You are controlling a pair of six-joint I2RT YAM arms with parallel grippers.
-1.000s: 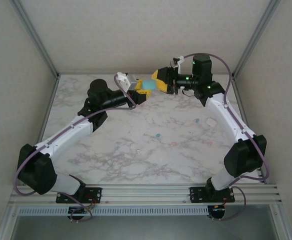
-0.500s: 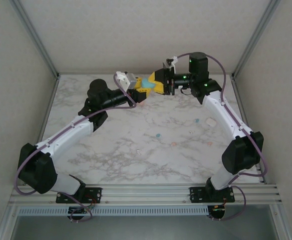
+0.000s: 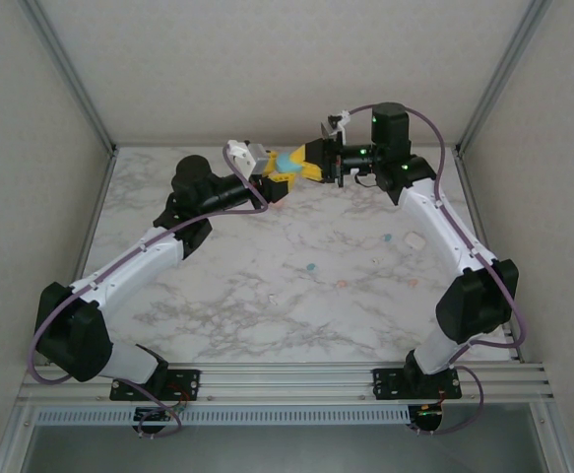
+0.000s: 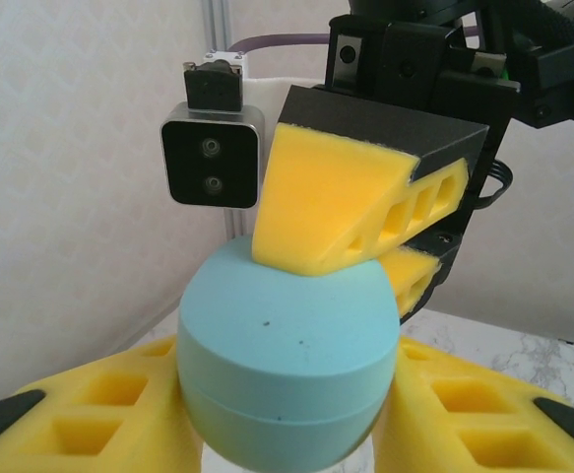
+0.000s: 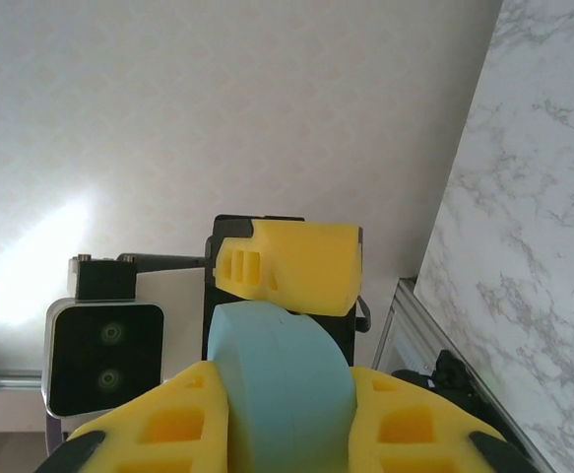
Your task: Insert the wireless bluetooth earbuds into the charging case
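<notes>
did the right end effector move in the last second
Yes. The right end effector shifted left, away from the right frame post, onto the teal case.

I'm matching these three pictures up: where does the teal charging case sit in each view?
Top external: charging case at upper centre, between both arms' yellow fingers.
Left wrist: lower centre.
Right wrist: bottom centre.
Shared landmark: those yellow fingers flank it in every view.

Teal charging case point(image 4: 287, 365), marbled white-grey table point(image 3: 267, 276).
</notes>
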